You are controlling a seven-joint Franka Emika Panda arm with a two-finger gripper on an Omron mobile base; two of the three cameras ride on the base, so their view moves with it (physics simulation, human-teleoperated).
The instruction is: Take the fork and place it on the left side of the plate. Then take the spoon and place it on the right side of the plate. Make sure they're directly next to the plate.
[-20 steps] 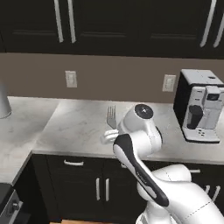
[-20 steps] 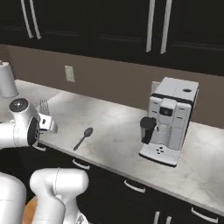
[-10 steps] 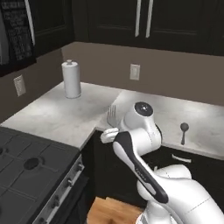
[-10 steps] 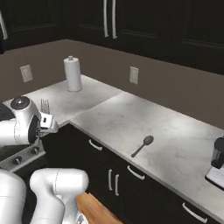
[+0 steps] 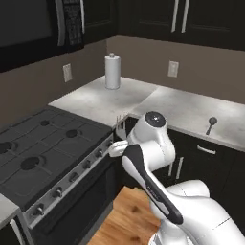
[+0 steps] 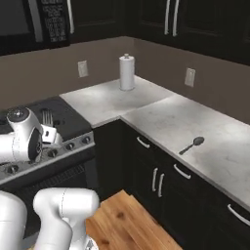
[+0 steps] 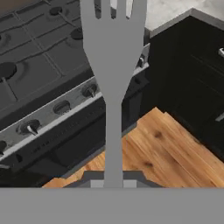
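Note:
My gripper is shut on the handle of the silver-grey fork, which stands upright with its tines up, held in the air in front of the stove's corner. In the right base view the fork rises from the gripper at the far left. The hand view has the fork running up the middle from the gripper, over the stove front and wooden floor. The dark spoon lies on the grey counter to the right, also seen as the spoon. The plate is out of view.
A black gas stove stands left of the L-shaped grey counter. A white paper towel roll stands in the counter's back corner. Dark cabinets hang above and a microwave sits over the stove. Wooden floor lies below.
The whole picture has swung: the base has turned left, the coffee machine has left the views and the stove has come in. The fork stays in the shut gripper.

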